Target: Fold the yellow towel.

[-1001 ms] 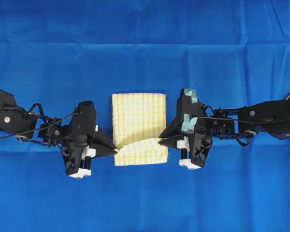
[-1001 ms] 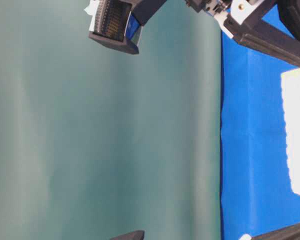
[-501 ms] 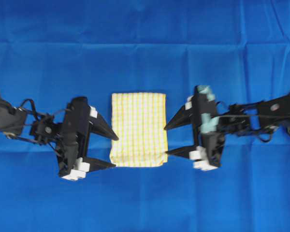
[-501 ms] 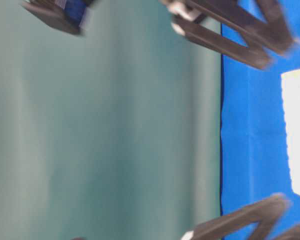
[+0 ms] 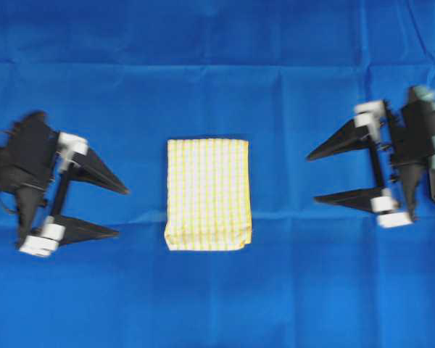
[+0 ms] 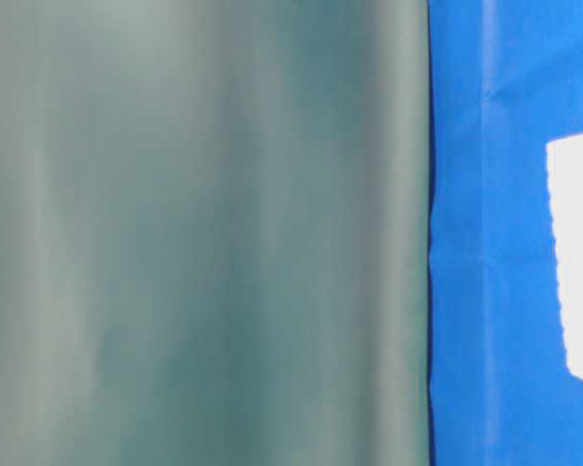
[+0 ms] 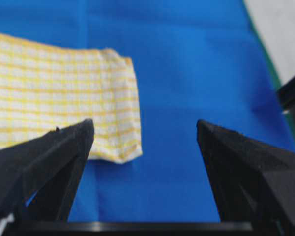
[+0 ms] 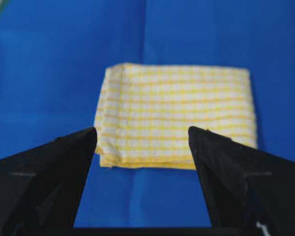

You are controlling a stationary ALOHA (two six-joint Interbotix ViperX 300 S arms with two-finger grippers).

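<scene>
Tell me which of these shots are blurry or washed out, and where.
Overhead: both grippers, left and right, smear with motion; the towel stays sharp. Table-level: soft in the green area, the towel blown out to white. Wrist views: near fingers out of focus, towel edges slightly soft.

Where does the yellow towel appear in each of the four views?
Overhead: yellow towel in the centre, between both open grippers.
Table-level: a washed-out pale patch at the right edge.
Left wrist: upper left.
Right wrist: centre.
Shared landmark: the blue cloth beneath it.
</scene>
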